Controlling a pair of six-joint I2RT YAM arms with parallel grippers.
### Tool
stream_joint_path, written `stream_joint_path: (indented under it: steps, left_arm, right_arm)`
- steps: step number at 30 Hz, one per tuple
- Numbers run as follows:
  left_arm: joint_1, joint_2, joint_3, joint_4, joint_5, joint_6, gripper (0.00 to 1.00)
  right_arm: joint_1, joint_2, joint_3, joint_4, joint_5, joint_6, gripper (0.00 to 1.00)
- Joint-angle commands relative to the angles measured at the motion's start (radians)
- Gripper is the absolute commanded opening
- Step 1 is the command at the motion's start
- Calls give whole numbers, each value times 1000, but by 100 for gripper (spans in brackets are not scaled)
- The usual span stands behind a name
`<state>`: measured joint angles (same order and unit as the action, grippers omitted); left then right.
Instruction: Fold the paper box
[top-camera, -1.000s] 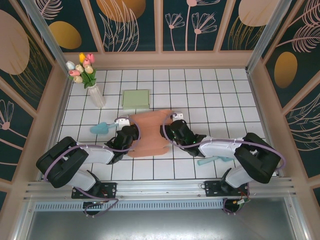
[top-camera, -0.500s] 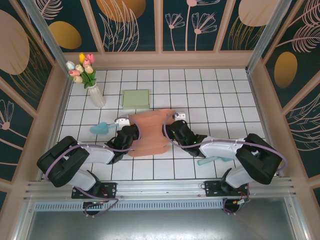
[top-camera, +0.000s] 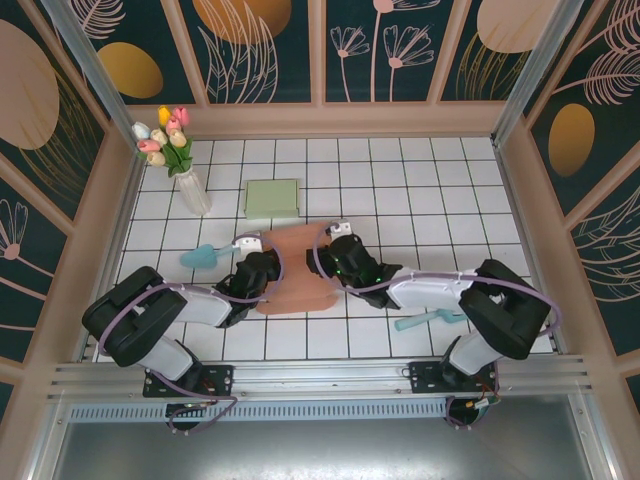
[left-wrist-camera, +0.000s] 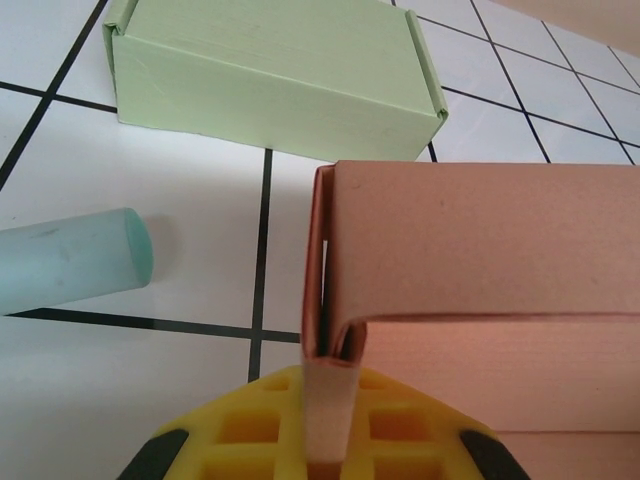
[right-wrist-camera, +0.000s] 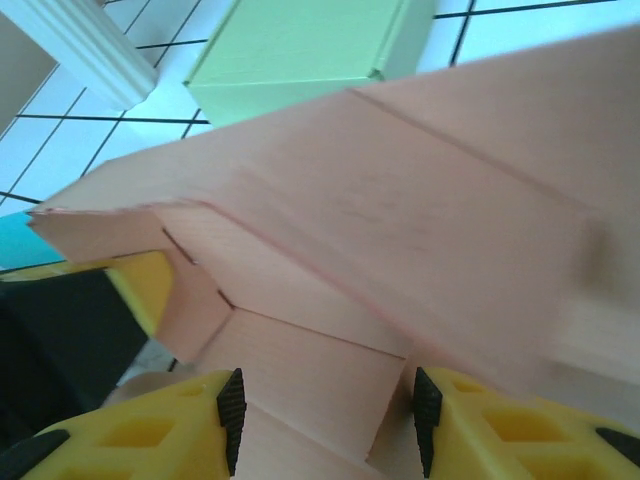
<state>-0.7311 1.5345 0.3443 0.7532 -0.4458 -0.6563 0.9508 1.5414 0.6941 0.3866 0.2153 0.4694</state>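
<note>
Top view: the paper box (top-camera: 300, 268), a pink cardboard blank partly raised into shape, lies on the white tiled table (top-camera: 420, 190) near its middle, between the two arms and just in front of a closed green box (top-camera: 272, 199). The left gripper (top-camera: 262, 262) meets the blank at its left edge and the right gripper (top-camera: 335, 255) reaches over its upper right part. A vase of tulips (top-camera: 175, 160) stands at the far left corner, a teal cylinder (left-wrist-camera: 70, 265) lies on the tiles left of the blank, and a second teal tool (top-camera: 428, 320) lies to the right, partly under the right arm. Left wrist view: the yellow fingers (left-wrist-camera: 410, 440) are clenched on a narrow upright pink flap, beyond which a side wall of the paper box stands doubled over itself. Right wrist view: the jaws stand parted with a pink panel between the black pads (right-wrist-camera: 232, 415), and a larger tilted panel rises above them; whether the pads press on the cardboard or merely straddle it cannot be told.
</note>
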Motion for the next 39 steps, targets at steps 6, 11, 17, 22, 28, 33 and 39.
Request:
stream_joint_path:
  steps: [6,11,17,22,28,33,39]
  left_arm:
    - [1,-17,4,29,10,7,0]
    - [1,-22,-2,26,-7,9,0]
    - [1,-25,1,18,-36,37,0]
    - [2,-49,-33,79,6,90,0]
    - [2,-89,-77,157,51,186,0]
    - [2,-100,-106,208,91,215,0]
    - [2,-107,-110,228,130,212,0]
  right_arm:
    - [26,83,64,-1,6,-26,50]
    - [67,11,82,-103,62,-66,50]
    - [174,-154,56,-297,299,-124,51]
    - [172,-338,29,-458,422,-137,53]
    - [5,-588,-40,-567,447,-160,57]
    - [-140,-712,-173,-465,234,-186,56]
    - [-140,-686,-267,-303,7,-265,55]
